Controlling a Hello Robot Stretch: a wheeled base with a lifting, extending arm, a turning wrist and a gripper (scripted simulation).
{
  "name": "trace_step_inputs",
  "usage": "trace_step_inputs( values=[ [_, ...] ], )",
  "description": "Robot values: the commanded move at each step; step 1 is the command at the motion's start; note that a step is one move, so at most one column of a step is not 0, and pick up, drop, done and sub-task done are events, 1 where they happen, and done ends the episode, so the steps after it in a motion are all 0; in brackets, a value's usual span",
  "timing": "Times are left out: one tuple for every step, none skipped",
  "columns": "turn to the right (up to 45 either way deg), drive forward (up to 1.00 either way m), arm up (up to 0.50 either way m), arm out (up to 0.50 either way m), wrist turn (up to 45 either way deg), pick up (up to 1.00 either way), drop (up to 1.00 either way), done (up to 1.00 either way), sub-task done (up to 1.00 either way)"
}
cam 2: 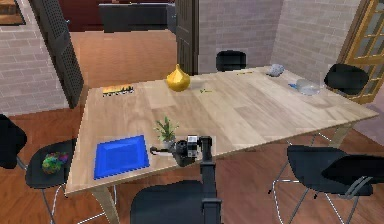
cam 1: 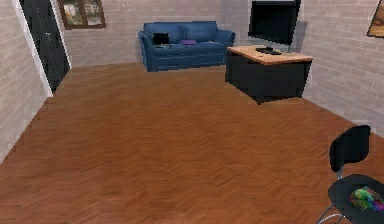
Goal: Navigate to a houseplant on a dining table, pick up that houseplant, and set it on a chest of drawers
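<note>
No legible text, no labels, numbers or signs readable on anything in view

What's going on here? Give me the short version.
The robot stands at the table with its arm reaching over the near edge. The hand is at a small green plant standing on the tabletop beside a blue tray; whether it holds anything can't be told. A yellow vase stands farther out on the table. Ahead of the robot are a blue sofa and a TV on a dark cabinet.
</note>
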Motion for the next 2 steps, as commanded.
trace_step_inputs(
  values=[
    [0.0,0.0,0.0,0.0,0.0,1.0,0.0,0.0,0.0],
    [0.0,0.0,0.1,0.0,0.0,0.0,0.0,0.0,0.0]
  ],
)
